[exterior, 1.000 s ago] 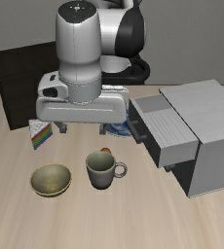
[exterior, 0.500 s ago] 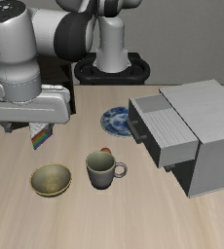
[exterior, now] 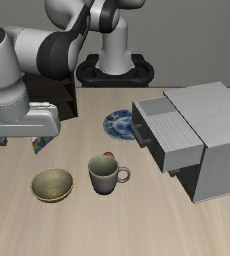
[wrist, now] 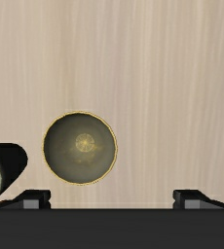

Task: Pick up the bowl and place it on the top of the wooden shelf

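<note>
Gripper [wrist: 114, 198]: fingers [wrist: 31, 199] are standing wide apart with only bare table [wrist: 172, 78] between them, so the jaws are open and holding nothing.

Bowl [wrist: 80, 148]: sitting upright on the table, olive inside with a pale rim, lying just beyond the fingertips and apart from them. In the exterior view the bowl [exterior: 52, 185] is resting toward that view's left, with the arm's hand hanging above the table behind it.

Mug [exterior: 107, 175]: standing upright just beside the bowl, on the exterior view's right of it, not touching.

Patterned plate [exterior: 117, 123]: lying flat behind the mug, near the grey cabinet [exterior: 212, 140], whose drawer [exterior: 165, 135] is standing pulled out.

Multicoloured item [exterior: 39, 146]: partly hidden under the hand; possibly a book, cannot tell.
</note>
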